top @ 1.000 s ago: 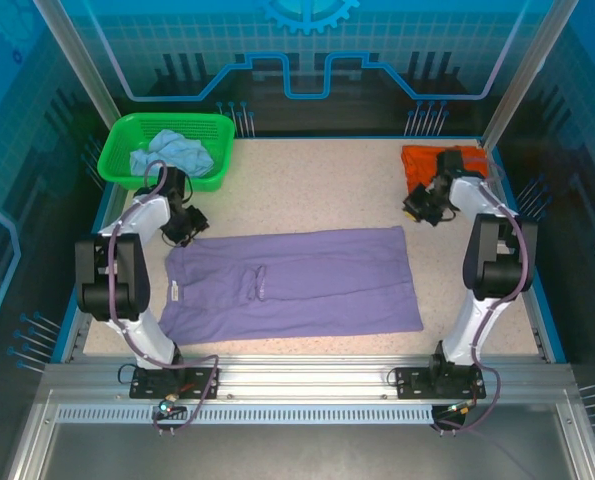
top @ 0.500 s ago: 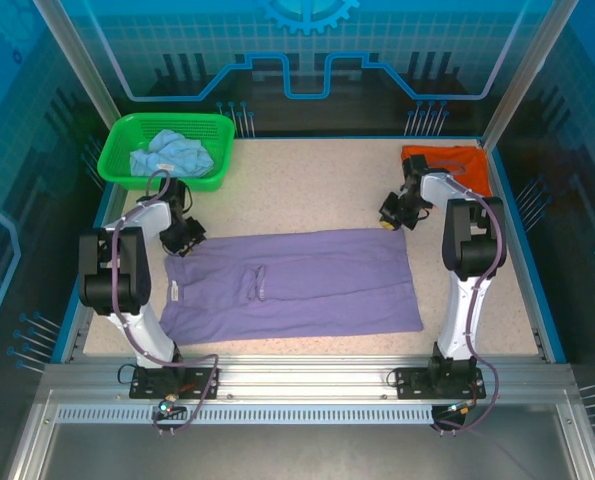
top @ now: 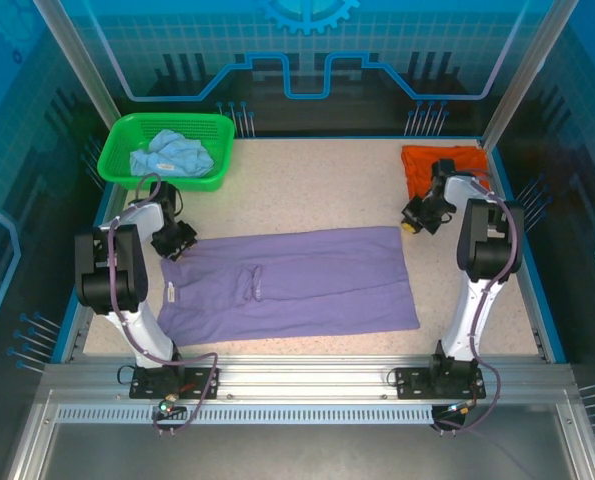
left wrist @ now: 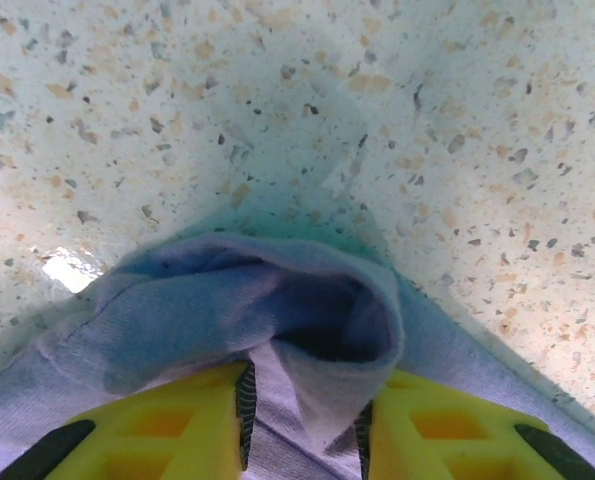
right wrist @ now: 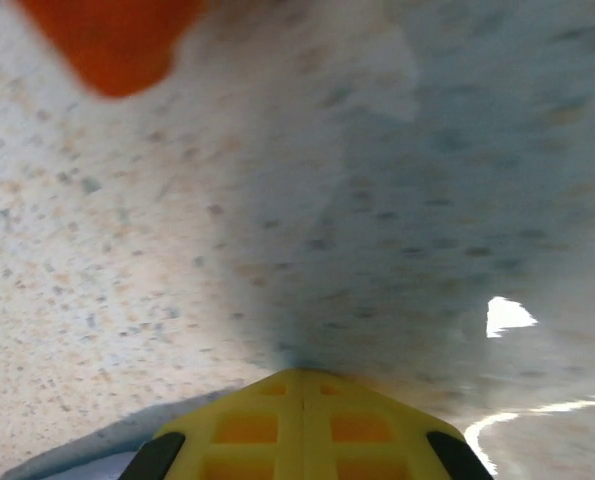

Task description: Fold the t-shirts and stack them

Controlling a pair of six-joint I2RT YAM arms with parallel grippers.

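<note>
We note a lavender t-shirt [top: 307, 285], an orange t-shirt [top: 424, 160], a light blue t-shirt [top: 172, 152] (green basket [top: 205, 180]), and a speckled beige counter [top: 307, 190].

soft, matt cloth is seen in the lavender t-shirt [left wrist: 177, 310] between the left gripper's [left wrist: 304, 412] yellow plastic fingers [left wrist: 167, 435]; ahead of them the table [left wrist: 277, 100] is finished smooth, speckled.
</note>
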